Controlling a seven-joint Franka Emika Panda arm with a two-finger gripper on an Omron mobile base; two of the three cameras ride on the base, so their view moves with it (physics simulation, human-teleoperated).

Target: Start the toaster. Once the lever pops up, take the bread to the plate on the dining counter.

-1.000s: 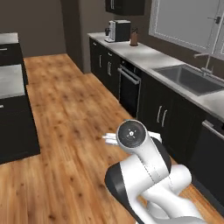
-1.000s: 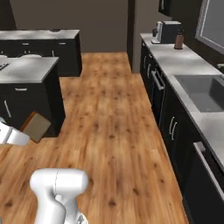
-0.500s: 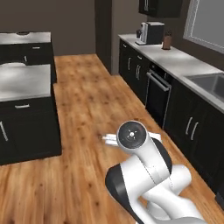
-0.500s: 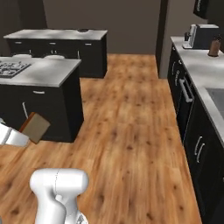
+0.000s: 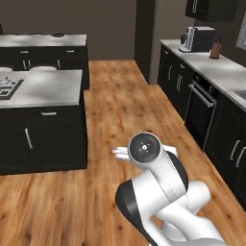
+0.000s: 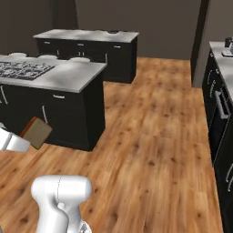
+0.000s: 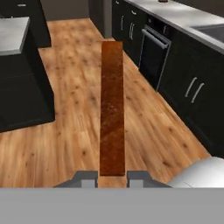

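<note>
My gripper (image 7: pixel 112 178) is shut on the bread (image 7: pixel 112 109), an orange-brown slice seen edge-on that stands straight out from the fingertips. In the right base view the bread (image 6: pixel 36 132) hangs at the far left, above the floor in front of the cooktop island. The dining counter (image 6: pixel 86 35) is the far island with a pale top and dark base. A small dark round plate (image 6: pixel 112 32) sits near its right end, also the plate (image 5: pixel 58 34) in the left base view. A coffee machine (image 5: pixel 198 38) stands far off on the right wall counter.
A grey-topped island with a gas cooktop (image 6: pixel 27 69) stands close on the left, with pale round stools (image 6: pixel 79 59) behind it. Dark cabinets and an oven (image 5: pixel 202 113) line the right wall. Open wood floor (image 6: pixel 154 136) runs between them toward the far island.
Both base views have swung left as the base moves: the wall counter slid off right and the two islands came into view. The bread stays held in the same pose.
</note>
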